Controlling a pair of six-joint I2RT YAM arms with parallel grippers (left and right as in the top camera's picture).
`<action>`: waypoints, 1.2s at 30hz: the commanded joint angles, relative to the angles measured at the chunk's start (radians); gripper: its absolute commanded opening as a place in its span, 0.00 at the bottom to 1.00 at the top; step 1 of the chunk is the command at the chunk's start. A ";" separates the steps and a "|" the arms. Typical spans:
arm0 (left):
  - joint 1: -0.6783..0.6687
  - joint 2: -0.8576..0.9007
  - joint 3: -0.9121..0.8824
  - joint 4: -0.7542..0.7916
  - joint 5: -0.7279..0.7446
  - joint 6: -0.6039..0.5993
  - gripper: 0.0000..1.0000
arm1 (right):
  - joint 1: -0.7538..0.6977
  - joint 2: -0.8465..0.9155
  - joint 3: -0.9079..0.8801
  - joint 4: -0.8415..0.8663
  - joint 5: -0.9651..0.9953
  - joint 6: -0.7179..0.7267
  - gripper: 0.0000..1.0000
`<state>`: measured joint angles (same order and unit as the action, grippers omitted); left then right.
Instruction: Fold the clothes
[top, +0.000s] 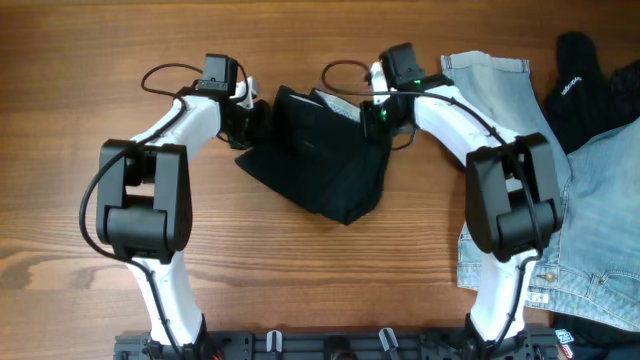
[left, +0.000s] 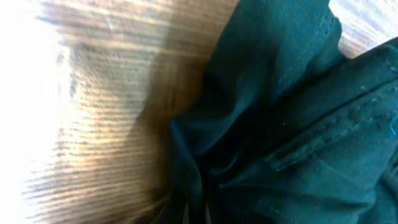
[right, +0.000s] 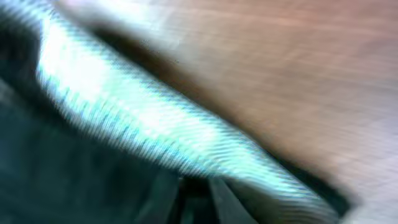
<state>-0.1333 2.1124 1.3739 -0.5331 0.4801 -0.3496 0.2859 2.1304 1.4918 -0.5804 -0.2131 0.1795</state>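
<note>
A dark garment (top: 325, 160) lies bunched at the middle back of the wooden table. My left gripper (top: 250, 118) is at its left upper corner, shut on the dark fabric (left: 280, 124), which fills the left wrist view beside bare wood. My right gripper (top: 375, 118) is at the garment's right upper corner, opening at its edge; the right wrist view is blurred and shows dark cloth (right: 74, 174) and a pale striped lining band (right: 143, 118). Both sets of fingertips are buried in cloth.
Light blue jeans (top: 520, 100) lie spread along the right side of the table. A black garment (top: 585, 80) lies at the back right. Bare wood (top: 60, 150) shows at the left and front.
</note>
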 joint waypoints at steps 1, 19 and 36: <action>-0.028 0.032 -0.012 -0.039 0.028 0.005 0.04 | -0.026 0.037 -0.002 0.039 0.115 0.040 0.26; 0.586 0.018 0.100 0.071 -0.047 -0.382 0.04 | -0.105 -0.616 0.038 -0.252 0.158 0.003 0.44; 1.154 -0.048 0.100 0.059 0.093 -0.496 1.00 | -0.111 -0.616 0.038 -0.278 0.168 0.013 0.46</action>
<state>1.0225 2.1281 1.4673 -0.4397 0.5758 -0.9035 0.1795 1.5139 1.5295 -0.8532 -0.0654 0.1932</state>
